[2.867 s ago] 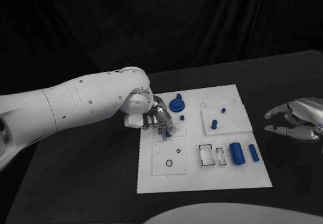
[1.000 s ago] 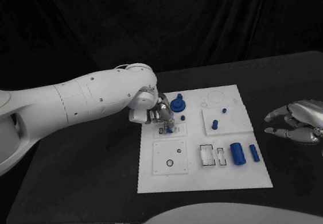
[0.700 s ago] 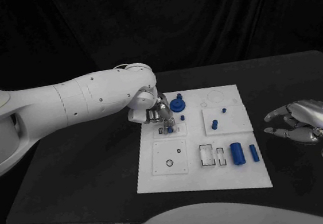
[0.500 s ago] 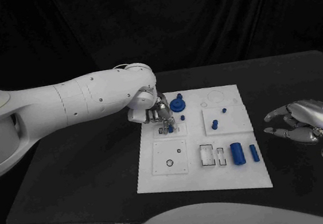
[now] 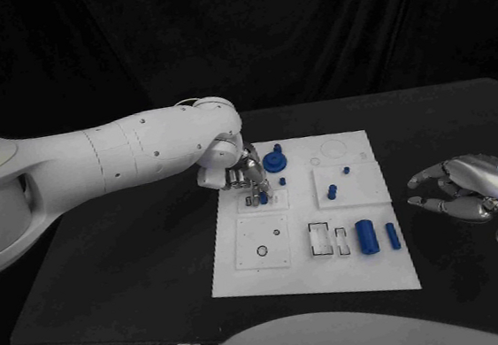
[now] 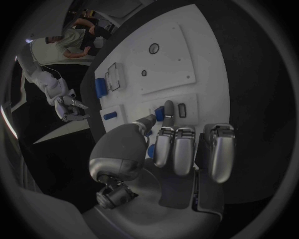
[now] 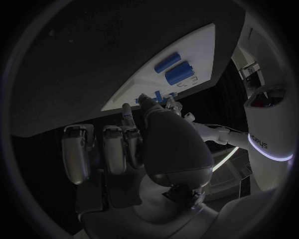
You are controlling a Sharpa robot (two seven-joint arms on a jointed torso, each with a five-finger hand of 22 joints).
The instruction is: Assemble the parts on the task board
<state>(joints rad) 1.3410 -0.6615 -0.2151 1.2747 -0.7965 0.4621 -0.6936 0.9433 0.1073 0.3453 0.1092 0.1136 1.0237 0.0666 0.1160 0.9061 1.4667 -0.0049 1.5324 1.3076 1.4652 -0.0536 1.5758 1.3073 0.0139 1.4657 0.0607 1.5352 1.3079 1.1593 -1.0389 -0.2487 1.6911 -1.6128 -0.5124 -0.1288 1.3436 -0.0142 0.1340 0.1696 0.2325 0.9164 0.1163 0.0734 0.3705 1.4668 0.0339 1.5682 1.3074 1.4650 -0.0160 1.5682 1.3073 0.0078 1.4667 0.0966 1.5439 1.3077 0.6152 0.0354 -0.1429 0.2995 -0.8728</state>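
— Task board (image 5: 266, 273) first: where does it lie?
— White plate in the middle of the black table (image 5: 121, 257), long side running from six o'clock toward twelve.
— Nearest things on it?
— At the six o'clock end, a big blue cylinder (image 5: 366, 236) lying flat, with a thinner blue rod (image 5: 391, 236) just beside it at its three o'clock. Two rectangular slots (image 5: 320, 238) sit just beside the cylinder at its nine o'clock.
— And the right hand?
— The right hand (image 5: 471, 185) is off the plate, well apart at its three o'clock. Its fingers are curled inward and grasp nothing.
— Farther up?
— Two small blue pegs (image 5: 330, 192) stand in the middle panel. Toward eleven o'clock the left hand (image 5: 240, 177) reaches over the plate edge, fingers bunched downward around a small blue part (image 6: 159, 113). In the left wrist view a fingertip and the thumb meet at it, so it looks pinched.
— Farthest?
— A blue knob (image 5: 273, 162) stands just beside that hand, at its two o'clock.
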